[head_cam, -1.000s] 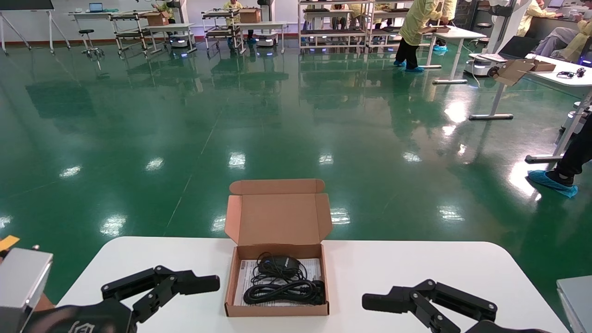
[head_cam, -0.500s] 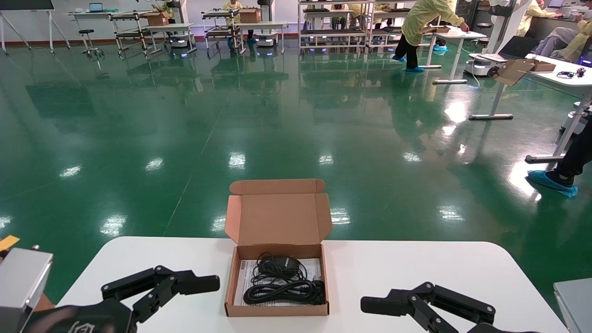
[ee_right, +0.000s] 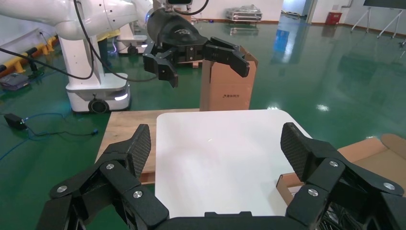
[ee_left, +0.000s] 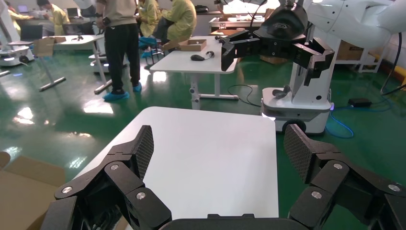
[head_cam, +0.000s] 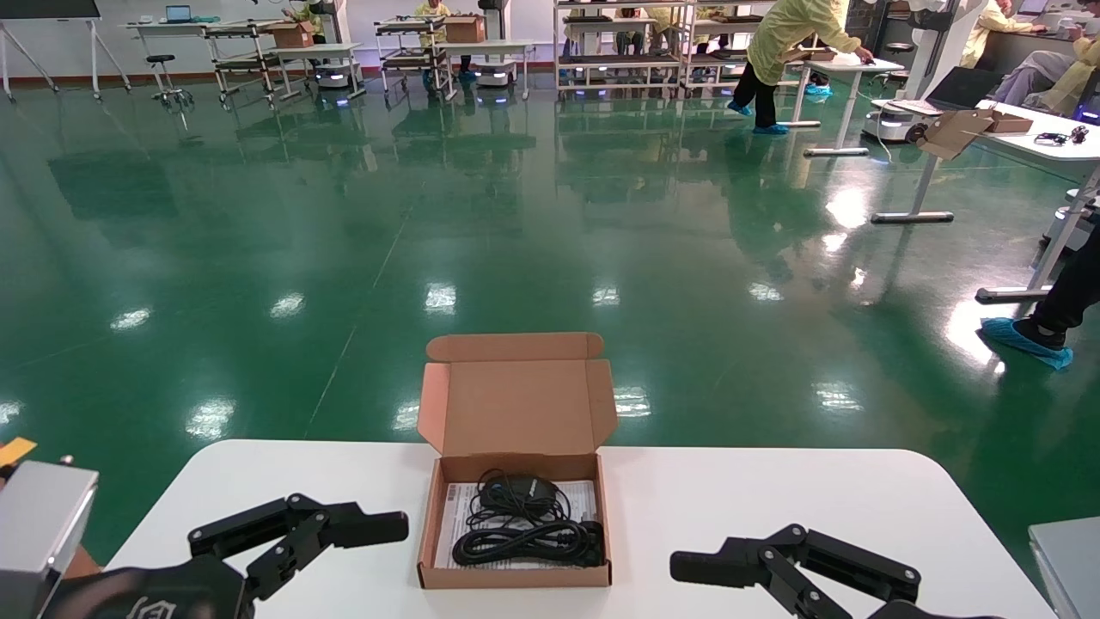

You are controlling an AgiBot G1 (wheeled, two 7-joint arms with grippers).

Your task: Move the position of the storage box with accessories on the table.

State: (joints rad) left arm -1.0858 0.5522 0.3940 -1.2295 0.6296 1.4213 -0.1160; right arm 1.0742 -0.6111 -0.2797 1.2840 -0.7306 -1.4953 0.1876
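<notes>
On the white table [head_cam: 773, 499], above a glossy green floor [head_cam: 344, 241] with desks, racks and yellow-coated people far back, we see the storage box [head_cam: 516, 481] at the middle, lid flap upright, holding the mouse [head_cam: 518, 492] and coiled cable [head_cam: 524, 542] over printed paper [head_cam: 455, 516]. Our left gripper [head_cam: 344, 526] and right gripper [head_cam: 730, 567] hover on either side of it, fingers spread wide, touching nothing. Since a second ago, the right gripper has stayed still; the box has not moved.
</notes>
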